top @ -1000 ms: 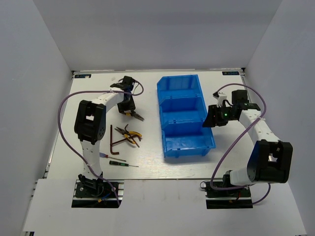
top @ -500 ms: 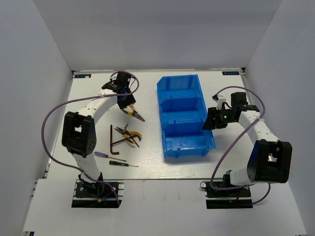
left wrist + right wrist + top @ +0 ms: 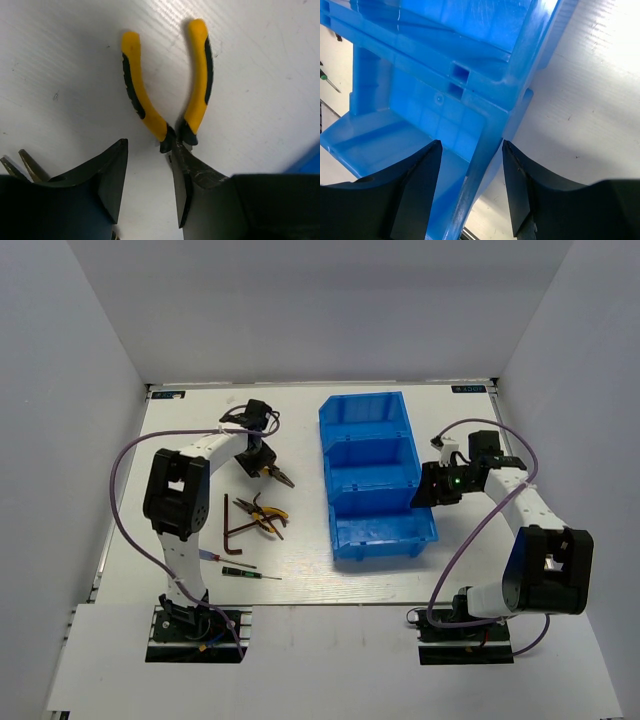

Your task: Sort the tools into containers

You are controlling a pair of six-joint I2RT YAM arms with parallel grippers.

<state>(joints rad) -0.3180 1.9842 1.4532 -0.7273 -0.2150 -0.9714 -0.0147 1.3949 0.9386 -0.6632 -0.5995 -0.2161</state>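
The blue bin [image 3: 372, 475] with three compartments stands in the middle of the table. My left gripper [image 3: 256, 454] is open, low over one yellow-handled pliers [image 3: 272, 473]. In the left wrist view the handles [image 3: 165, 100] spread away from me, and the pliers' head lies under my gripper's [image 3: 147, 185] right finger. The other pliers [image 3: 266, 514], two hex keys [image 3: 230, 525], the blue-handled screwdriver [image 3: 213, 556] and the black-handled one [image 3: 246, 573] lie on the table. My right gripper [image 3: 426, 490] is open and straddles the bin's right wall [image 3: 485, 150].
The white table [image 3: 300, 580] is walled by white panels on three sides. The loose tools lie left of the bin. The tips of the second pliers [image 3: 17, 165] show at the left edge of the left wrist view. A screwdriver [image 3: 327, 82] shows beyond the bin in the right wrist view.
My left arm swung its elbow out to the left and back, and its gripper stayed over the pliers. My right gripper shifted slightly down and left onto the bin's wall.
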